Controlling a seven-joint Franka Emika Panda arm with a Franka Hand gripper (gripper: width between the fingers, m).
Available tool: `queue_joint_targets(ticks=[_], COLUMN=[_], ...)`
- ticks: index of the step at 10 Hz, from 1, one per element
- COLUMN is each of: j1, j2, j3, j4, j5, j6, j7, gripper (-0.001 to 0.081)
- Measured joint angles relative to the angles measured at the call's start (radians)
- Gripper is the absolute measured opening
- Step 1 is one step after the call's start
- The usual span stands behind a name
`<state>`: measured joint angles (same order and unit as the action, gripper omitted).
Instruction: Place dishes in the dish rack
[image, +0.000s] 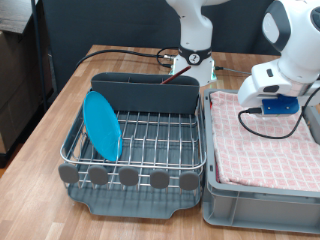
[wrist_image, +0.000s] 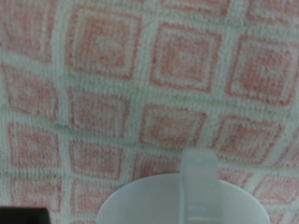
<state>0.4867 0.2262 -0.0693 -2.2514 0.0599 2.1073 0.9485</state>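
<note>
Over checkered cloth (image: 262, 140): gripper (image: 276, 108); plate (image: 101, 125) racked

- rack (image: 150, 135): shiny metal wire, matt grey plastic tray
- plate (image: 101, 125): smooth glossy blue
- cloth (wrist_image: 140, 75): woven fabric, rough checks
- mug (wrist_image: 177, 201): smooth white
- table (image: 60, 110): wood, satin

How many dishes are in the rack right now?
1: the light-blue plate stands on edge at the dish rack's left end in the exterior view. A white mug shows over the checkered cloth; the spoon isn't visible.
</note>
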Motion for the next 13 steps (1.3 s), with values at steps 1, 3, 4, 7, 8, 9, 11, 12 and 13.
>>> queue_joint_targets(ticks=[1, 3, 4, 7, 8, 9, 11, 12, 13], j1=[0.000, 0.000, -0.001, -0.005, -0.006, -0.008, -0.008, -0.008, -0.008], j2=[0.000, 0.000, 0.000, -0.008, -0.013, -0.019, -0.033, -0.045, -0.061], j3=[0.001, 0.000, 0.000, -0.007, -0.011, -0.014, -0.025, -0.031, -0.037], j4=[-0.004, -0.006, -0.006, 0.003, 0.012, 0.022, 0.041, 0.047, 0.050], j5=[0.000, 0.000, 0.000, 0.003, 0.006, 0.010, 0.012, 0.011, 0.007], j6=[0.005, 0.008, 0.008, -0.008, -0.025, -0.042, -0.066, -0.065, -0.060], j7=[0.000, 0.000, 0.000, 0.000, 0.000, 0.000, 0.001, 0.005, 0.018], gripper=[0.0541, 0.0357, 0.0171, 0.0071, 0.0072, 0.0072, 0.0072, 0.0072, 0.0072])
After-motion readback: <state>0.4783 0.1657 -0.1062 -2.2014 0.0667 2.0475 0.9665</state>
